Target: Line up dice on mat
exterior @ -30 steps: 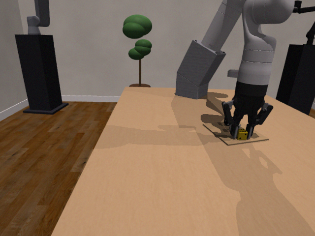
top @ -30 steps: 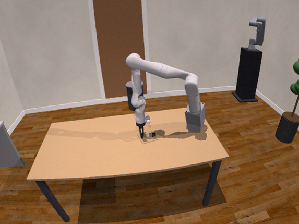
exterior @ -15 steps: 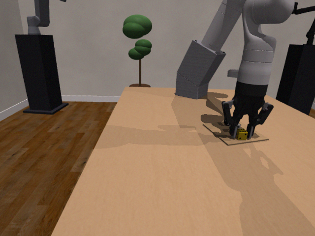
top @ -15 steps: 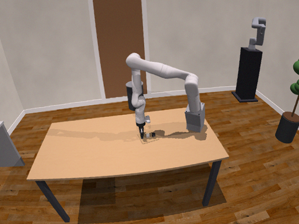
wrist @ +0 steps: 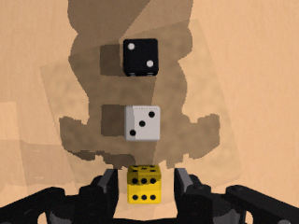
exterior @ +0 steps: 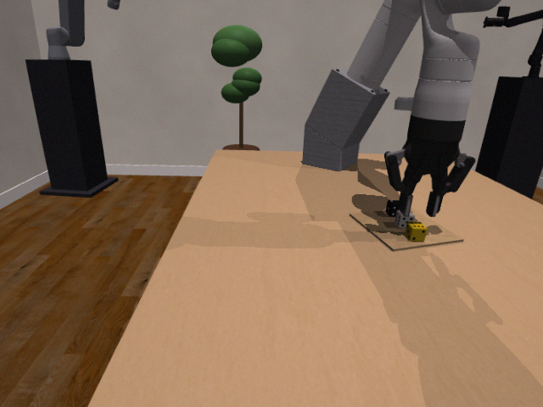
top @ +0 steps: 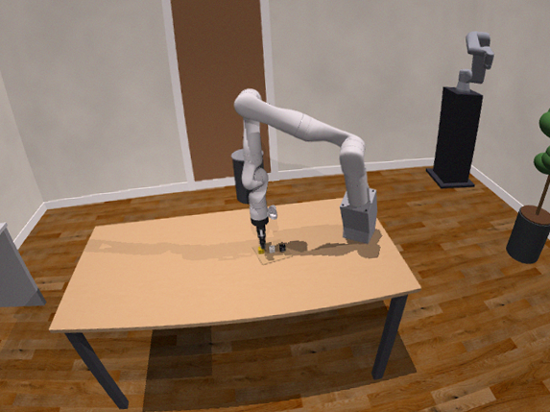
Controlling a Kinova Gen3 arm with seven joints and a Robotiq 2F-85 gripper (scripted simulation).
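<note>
Dice in three colours stand in a row on the thin tan mat [exterior: 443, 242], which lies flat on the tabletop [exterior: 271, 306] near my grey base block [exterior: 342, 118]. Nearest that base sits the black die [wrist: 140, 56], showing two pips on top; the white die [wrist: 142, 122] follows, showing three, and the yellow die [wrist: 145, 185] ends the row, showing six. Seen from my wrist, the three run almost straight up the middle of the picture, each standing apart from the next, the black one a touch to the left of the others. My end effector [exterior: 420, 209] hangs just above the yellow die with its jaws parted and nothing held: in the exterior view the fingertips [exterior: 433, 205] are off the mat, higher than the die's top face, and one finger crosses in front of the white die. In the wrist view the two dark fingers flank the yellow die with a gap on each side. From the top view my arm [top: 303, 126] arches from the base over the tabletop and drops straight down to the mat. All three dice rest fully within the mat's edges, their shadows and mine falling across it.
</note>
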